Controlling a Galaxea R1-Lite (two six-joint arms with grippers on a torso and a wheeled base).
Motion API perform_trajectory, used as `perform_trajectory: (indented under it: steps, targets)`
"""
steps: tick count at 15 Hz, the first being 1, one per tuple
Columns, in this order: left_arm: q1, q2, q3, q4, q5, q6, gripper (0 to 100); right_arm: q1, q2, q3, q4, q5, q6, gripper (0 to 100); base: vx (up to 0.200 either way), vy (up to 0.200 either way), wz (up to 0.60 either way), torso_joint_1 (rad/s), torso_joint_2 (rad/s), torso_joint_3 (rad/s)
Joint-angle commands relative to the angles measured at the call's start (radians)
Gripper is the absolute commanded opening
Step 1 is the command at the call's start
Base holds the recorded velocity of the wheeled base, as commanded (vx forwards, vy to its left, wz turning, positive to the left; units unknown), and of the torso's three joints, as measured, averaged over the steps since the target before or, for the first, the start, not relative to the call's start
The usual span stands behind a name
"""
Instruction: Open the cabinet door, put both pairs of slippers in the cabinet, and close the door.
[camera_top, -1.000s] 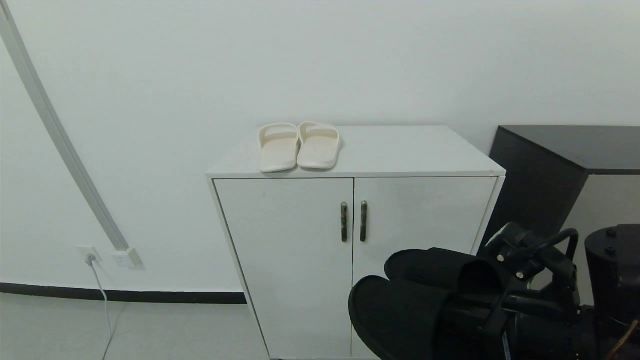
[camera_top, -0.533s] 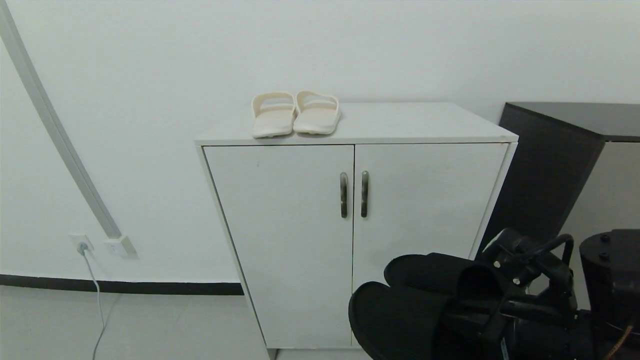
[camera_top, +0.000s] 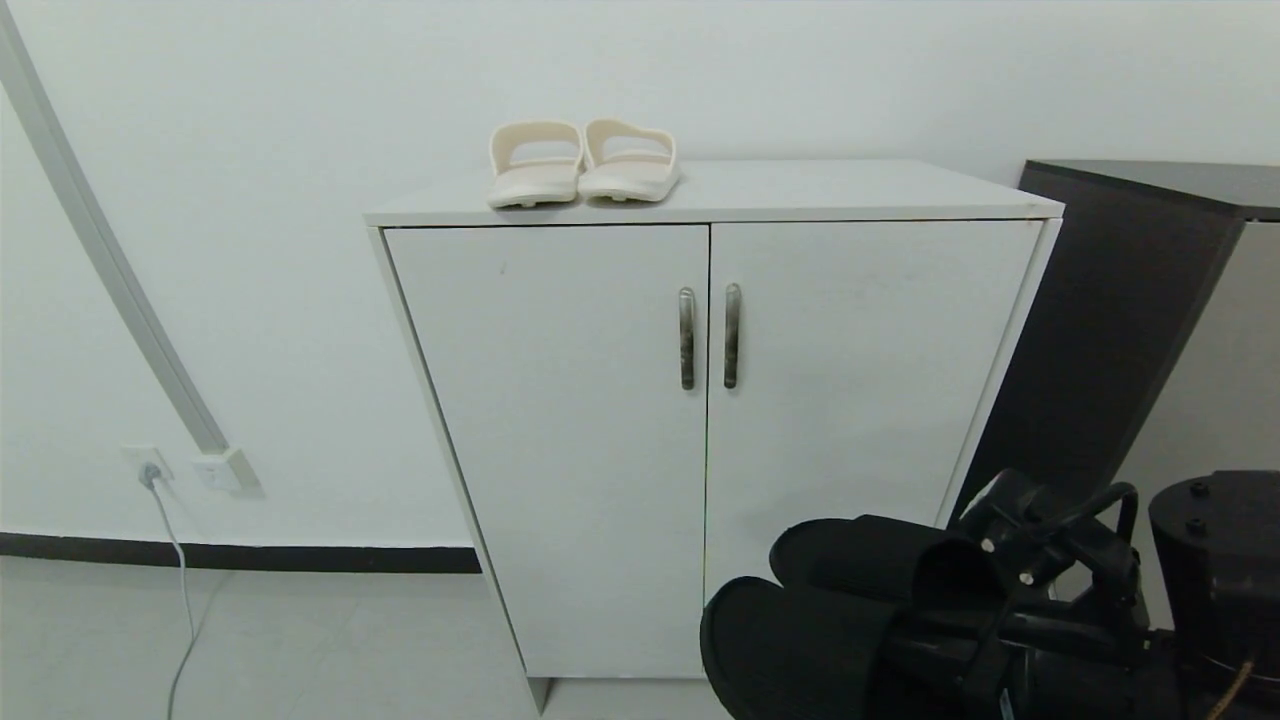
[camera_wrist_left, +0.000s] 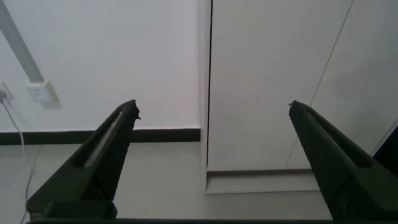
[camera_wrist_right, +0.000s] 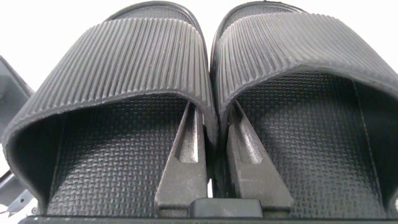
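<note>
A white two-door cabinet (camera_top: 560, 420) stands against the wall with both doors shut, its two metal handles (camera_top: 687, 338) side by side at the middle seam. A pair of cream slippers (camera_top: 582, 165) rests on its top, left of centre. Low at the right, my right gripper (camera_top: 985, 625) is shut on a pair of black slippers (camera_top: 820, 620), one finger (camera_wrist_right: 183, 155) inside each slipper, pinching their inner walls together. My left gripper (camera_wrist_left: 211, 112) is open, nothing between its fingers, facing the cabinet's lower left corner (camera_wrist_left: 208, 174) near the floor.
A black cabinet (camera_top: 1130, 330) stands directly right of the white one. A wall socket with a plugged cable (camera_top: 150, 475) and a slanted grey conduit (camera_top: 90, 230) are on the wall at the left. Grey floor lies open left of the cabinet.
The head camera has sunk lower, so the cabinet and cream slippers sit higher in the picture. The right gripper keeps its hold on the black slippers.
</note>
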Motion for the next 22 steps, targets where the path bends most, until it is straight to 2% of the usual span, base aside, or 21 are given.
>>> perform_trajectory:
  steps: [1,4,5,7,8,10,12,17,19,21,22]
  targets:
    - [0.000,0.001,0.000,0.000,0.001,0.000,100,-0.002,-0.002,0.005,0.000,-0.001,-0.001,0,0.000,0.000,0.00,0.000,0.00,0.000]
    - [0.000,0.001,-0.003,-0.005,0.029,0.005,100,-0.002,-0.003,0.011,-0.003,-0.001,-0.001,0,0.000,0.000,0.00,0.000,0.00,0.000]
    - [0.000,0.004,-0.036,-0.017,0.044,0.008,100,-0.002,-0.005,0.014,-0.014,-0.002,-0.001,0,0.000,0.000,0.00,0.000,0.00,0.000]
    - [0.000,0.083,-0.211,0.020,0.035,-0.017,100,-0.002,-0.009,0.020,-0.022,-0.002,-0.001,0,0.000,0.000,0.00,-0.029,0.10,0.102]
    - [-0.003,0.152,-0.237,0.031,0.006,-0.011,100,-0.002,-0.008,0.020,-0.020,-0.002,-0.003,0,0.000,0.000,0.00,-0.017,0.08,0.080]
    - [-0.003,0.293,-0.253,0.015,-0.106,-0.008,100,-0.002,-0.009,0.023,-0.020,-0.002,-0.003,0,0.000,0.000,0.00,-0.001,0.03,0.028]
    - [-0.004,0.423,-0.265,-0.060,-0.215,-0.006,100,-0.002,-0.009,0.023,-0.020,-0.002,-0.003,0,0.000,0.000,0.00,0.000,0.00,0.000]
    - [-0.021,0.741,-0.343,-0.223,-0.358,-0.008,100,0.002,0.011,0.027,-0.022,-0.001,-0.018,0,0.000,0.000,0.00,0.000,0.00,0.000]
    - [-0.072,0.880,-0.365,-0.318,-0.373,-0.008,100,0.002,0.009,0.030,-0.028,-0.001,-0.020,0,0.000,0.000,0.00,0.000,0.00,0.000]
    - [-0.133,1.020,-0.374,-0.459,-0.376,-0.006,100,0.000,0.011,0.031,-0.028,-0.001,-0.020,0,0.000,0.000,0.00,0.000,0.00,0.000]
    - [-0.201,1.066,-0.375,-0.523,-0.379,-0.012,100,0.002,0.011,0.030,-0.028,0.001,-0.020,0,0.000,0.000,0.00,0.000,0.00,0.000]
